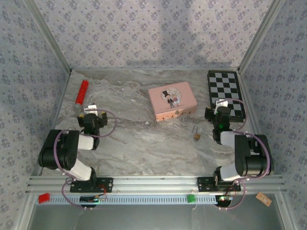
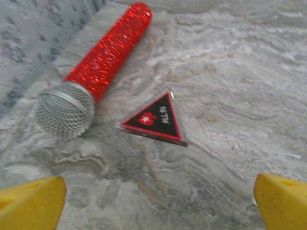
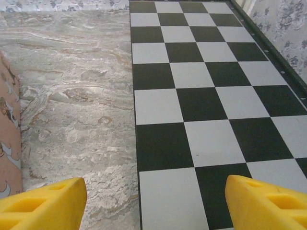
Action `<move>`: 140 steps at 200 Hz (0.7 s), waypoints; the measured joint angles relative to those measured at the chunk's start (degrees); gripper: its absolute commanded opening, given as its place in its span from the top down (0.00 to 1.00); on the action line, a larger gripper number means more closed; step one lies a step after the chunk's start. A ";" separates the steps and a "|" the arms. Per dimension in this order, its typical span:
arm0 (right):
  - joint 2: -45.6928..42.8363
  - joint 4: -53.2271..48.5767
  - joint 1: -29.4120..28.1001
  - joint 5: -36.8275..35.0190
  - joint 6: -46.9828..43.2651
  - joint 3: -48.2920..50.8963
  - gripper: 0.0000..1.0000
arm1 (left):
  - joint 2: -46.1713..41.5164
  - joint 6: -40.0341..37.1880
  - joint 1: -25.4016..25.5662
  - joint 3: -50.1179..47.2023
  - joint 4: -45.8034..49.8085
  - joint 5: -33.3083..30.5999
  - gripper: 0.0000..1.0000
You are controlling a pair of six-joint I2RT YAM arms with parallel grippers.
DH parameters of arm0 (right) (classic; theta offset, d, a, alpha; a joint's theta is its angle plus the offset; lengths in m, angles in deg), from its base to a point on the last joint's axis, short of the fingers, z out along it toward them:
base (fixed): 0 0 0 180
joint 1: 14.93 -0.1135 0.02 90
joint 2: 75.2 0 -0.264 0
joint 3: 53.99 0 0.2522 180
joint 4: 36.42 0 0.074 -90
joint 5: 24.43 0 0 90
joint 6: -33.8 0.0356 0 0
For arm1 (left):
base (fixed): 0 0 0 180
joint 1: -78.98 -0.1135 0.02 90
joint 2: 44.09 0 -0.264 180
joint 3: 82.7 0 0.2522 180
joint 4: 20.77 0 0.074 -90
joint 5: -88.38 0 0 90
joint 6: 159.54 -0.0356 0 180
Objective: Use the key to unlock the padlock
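Both arms folded, elbows low; left fingers (image 2: 29, 203) spread, empty; right fingers (image 3: 41, 203) spread, empty, over checkerboard (image 3: 201, 96) edge.

We see walls (image 1: 153, 28) in grey-blue floral wallpaper at 9, 12 and 3 o'clock, and aluminium corner posts (image 1: 48, 36) at 11 and 1. The grey-beige marble-pattern tabletop (image 1: 134, 148) is evenly lit. A slotted aluminium rail (image 1: 153, 184) runs along 6 o'clock.

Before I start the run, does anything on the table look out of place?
Nothing damaged or spilled. The box sits slightly askew to the table edges; the padlock lies apart from it.
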 measured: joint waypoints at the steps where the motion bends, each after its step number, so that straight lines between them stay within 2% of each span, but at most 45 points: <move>1: 0.07 0.17 0.04 0.15 0.00 0.09 0.20 | 0.07 -0.02 -0.11 0.11 0.13 0.22 0.00; 8: 0.39 0.96 0.04 0.76 -0.24 0.46 0.14 | 0.20 0.00 -0.55 0.68 0.55 1.09 0.00; 11: 0.61 1.40 0.04 0.98 -0.44 0.63 0.04 | 0.24 0.02 -0.79 1.01 0.63 1.53 0.00; 15: 0.90 1.92 -0.02 1.20 -0.46 0.76 0.01 | 0.24 0.09 -1.20 1.46 0.90 2.01 0.00; 47: 3.65 5.46 -1.20 1.14 -1.51 1.25 0.01 | 0.22 0.55 -2.91 3.76 1.16 4.37 0.00; 140: 4.33 8.70 -1.14 -2.80 -1.27 1.51 0.01 | 0.22 0.90 -2.89 3.78 2.38 6.10 0.00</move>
